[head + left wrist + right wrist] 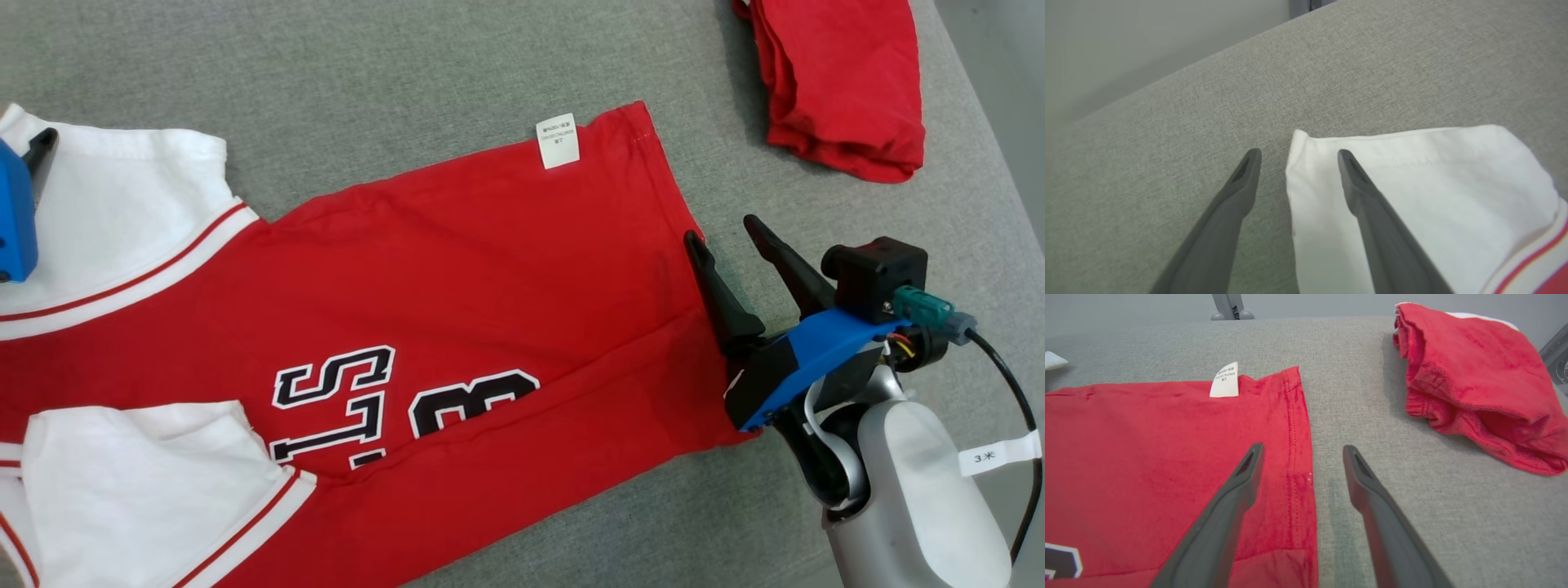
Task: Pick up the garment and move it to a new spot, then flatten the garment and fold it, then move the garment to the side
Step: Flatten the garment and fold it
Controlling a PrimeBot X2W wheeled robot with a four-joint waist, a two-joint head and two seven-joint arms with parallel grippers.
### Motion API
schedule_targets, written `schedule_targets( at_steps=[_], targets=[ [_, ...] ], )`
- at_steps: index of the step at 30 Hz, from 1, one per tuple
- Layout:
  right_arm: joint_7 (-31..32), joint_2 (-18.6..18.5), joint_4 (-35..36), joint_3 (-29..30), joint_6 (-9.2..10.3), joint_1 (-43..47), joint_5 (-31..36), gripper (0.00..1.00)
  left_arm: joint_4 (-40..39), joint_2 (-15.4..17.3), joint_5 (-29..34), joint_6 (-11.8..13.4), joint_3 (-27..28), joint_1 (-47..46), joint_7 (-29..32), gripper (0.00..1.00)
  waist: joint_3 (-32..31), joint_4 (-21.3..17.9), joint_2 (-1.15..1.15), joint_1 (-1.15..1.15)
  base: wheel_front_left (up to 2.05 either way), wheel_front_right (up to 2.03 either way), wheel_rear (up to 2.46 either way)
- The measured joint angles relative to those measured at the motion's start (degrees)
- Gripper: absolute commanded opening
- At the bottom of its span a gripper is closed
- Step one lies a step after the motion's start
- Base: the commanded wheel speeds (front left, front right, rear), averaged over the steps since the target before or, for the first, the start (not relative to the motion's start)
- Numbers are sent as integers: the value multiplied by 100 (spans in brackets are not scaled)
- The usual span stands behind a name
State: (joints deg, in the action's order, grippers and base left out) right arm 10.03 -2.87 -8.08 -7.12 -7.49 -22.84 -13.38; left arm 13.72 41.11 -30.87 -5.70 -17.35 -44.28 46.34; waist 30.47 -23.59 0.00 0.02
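Observation:
The garment point(457, 269) is a red jersey with white sleeves and black-and-white lettering, lying on the grey surface point(408, 65) with its near side folded over part of the lettering. Its hem point(1298, 457) faces my right gripper point(722, 233), which stands open astride that hem, one finger over the red cloth, the other over bare grey. A white care label point(558, 140) sticks out near the hem's far corner. My left gripper point(1296, 153) is open over the white sleeve's corner point(1412, 183); one finger lies above the sleeve, the other above the surface. In the head view its blue body point(16, 212) shows at the left edge.
A second red garment point(841, 82) lies folded at the far right of the surface, seen also in the right wrist view point(1474, 384). The surface's right edge point(980, 122) runs close beside it. A cable point(1012, 384) trails from my right wrist.

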Motion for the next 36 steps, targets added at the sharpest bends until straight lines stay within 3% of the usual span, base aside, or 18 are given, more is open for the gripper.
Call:
schedule_targets(
  at_steps=[11, 12, 14, 23, 36],
  targets=[
    [-210, 1, -248, -230, 0, -191, -151, 100, 78, 75, -336, 3, 73, 9, 293, 100, 113, -147, 0, -1, 0, 0, 0],
    [-212, 2, -263, -254, 0, -230, -151, 100, 79, 65, -335, 3, 71, 9, 269, 39, 116, -138, 0, -1, 0, 0, 0],
    [-222, 1, -292, -263, 0, -325, -134, 100, 69, 22, -330, -1, 33, 9, 180, 0, 105, -95, 0, -1, 0, 0, 0],
    [115, -12, -746, -57, 0, -1163, 411, 100, -96, -242, -285, -94, -164, -133, -633, 0, -73, 348, 0, -2, 0, 0, 0],
    [692, -271, -2529, 970, 0, -2163, 485, 100, -922, -549, -445, -144, -657, -133, -1583, 0, -145, 1155, 0, -2, 0, 0, 0]
  ],
)
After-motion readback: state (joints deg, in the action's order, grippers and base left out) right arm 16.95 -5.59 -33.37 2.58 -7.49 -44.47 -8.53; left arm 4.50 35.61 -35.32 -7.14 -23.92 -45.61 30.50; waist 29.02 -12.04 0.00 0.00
